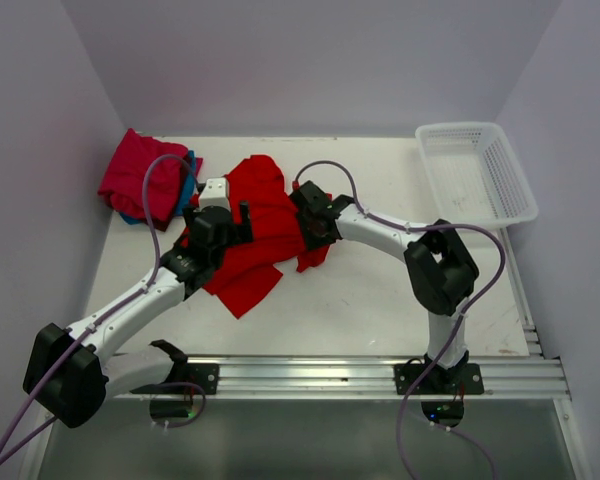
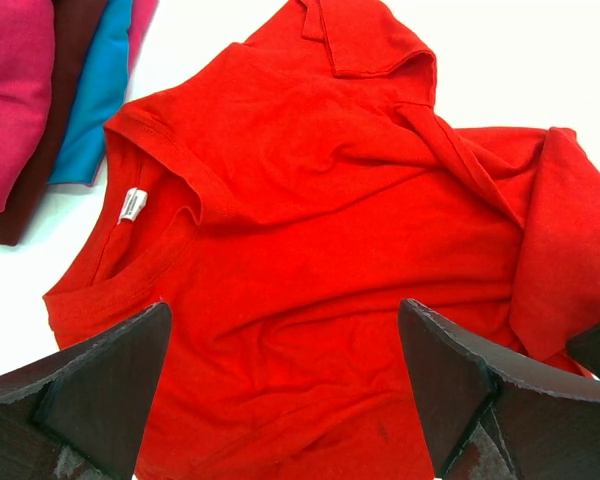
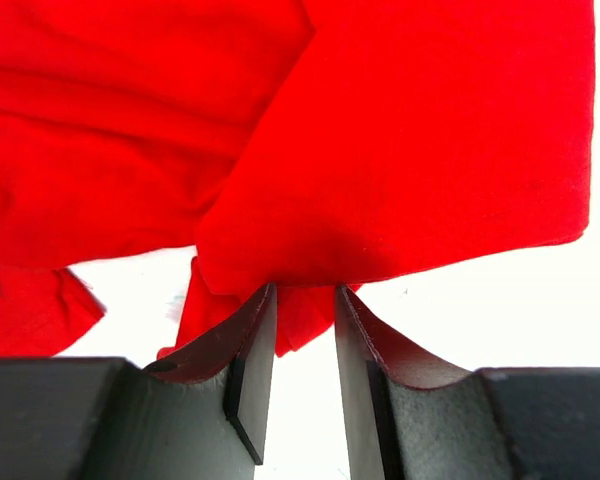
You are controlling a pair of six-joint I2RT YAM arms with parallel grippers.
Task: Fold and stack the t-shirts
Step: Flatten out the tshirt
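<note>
**Pinch the edge, pin the far side, pull flat before folding**

The right gripper sits at the 3 o'clock edge of the red shirt. Its jaws are drawn to a narrow gap. It reads as part shut, though whether the tips grip any cloth, and how deep a bite would go, is hard to tell. The left gripper hangs over the shirt's 9 o'clock side, spread wide and holding nothing, with the collar just toward its 10 o'clock.

The shirt lies crumpled mid-table, a sleeve flipped over at 12 o'clock. The step in hand looks like taking that right edge to straighten the cloth.

- **Lift:** raise only enough to clear the table, then draw toward 3 o'clock.
- **Anchor:** bring the left jaws down near the collar, so the whole shirt does not slide.
- **Risk:** a shallow bite may slip, and a doubled layer would drag wrinkles along.

At 10 o'clock the pink shirt rests folded on the teal shirt, the likely stack. The basket stands well apart at 2 o'clock.
</note>
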